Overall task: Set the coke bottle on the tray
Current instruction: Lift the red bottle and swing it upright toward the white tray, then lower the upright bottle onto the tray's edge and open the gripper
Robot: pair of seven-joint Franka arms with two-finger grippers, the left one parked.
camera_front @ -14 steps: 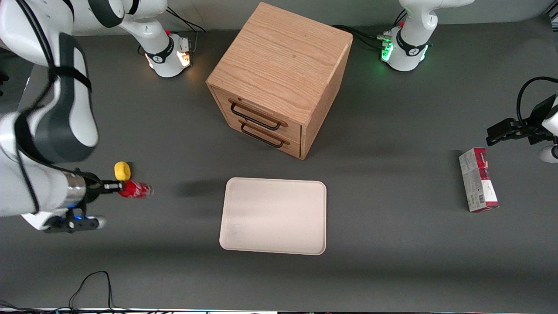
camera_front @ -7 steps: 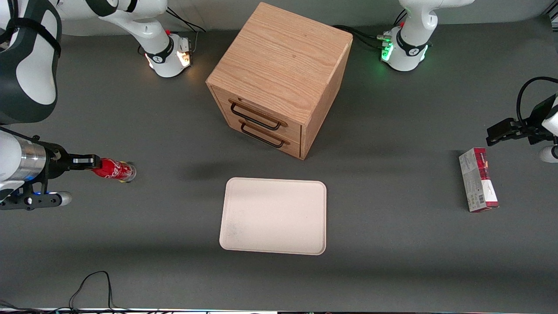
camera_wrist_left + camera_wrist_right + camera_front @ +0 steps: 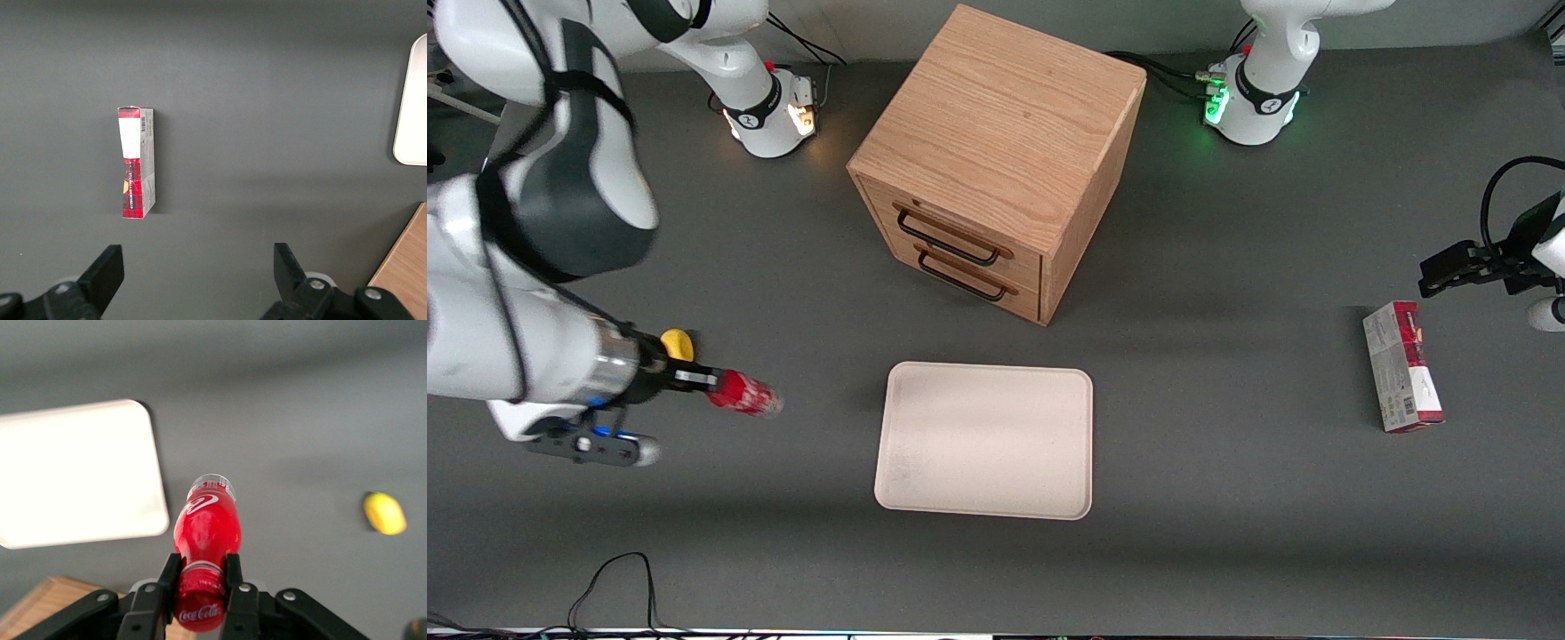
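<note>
My right gripper (image 3: 713, 383) is shut on the neck of the coke bottle (image 3: 747, 397), just under its shiny red cap. The small red bottle hangs roughly upright above the grey table, its clear base pointing down. A gap of bare table separates bottle and tray. The cream-beige tray lies flat in front of the cabinet's drawers, with nothing on it. In the right wrist view, the black fingers (image 3: 169, 571) clamp the neck of the coke bottle (image 3: 205, 527) on both sides, the gripper (image 3: 201, 568) holds it, and the tray (image 3: 73, 473) shows past its base.
A yellow lemon-like lump (image 3: 677, 344) (image 3: 385, 513) lies on the table beside the gripper's wrist. The wooden two-drawer cabinet (image 3: 996, 151) stands farther from the front camera than the tray. A red-and-grey carton (image 3: 1402, 366) (image 3: 137, 163) lies toward the parked arm's end.
The gripper with the bottle swung away from the tray half a second ago and has come back. It is closer to the tray than in either earlier frame.
</note>
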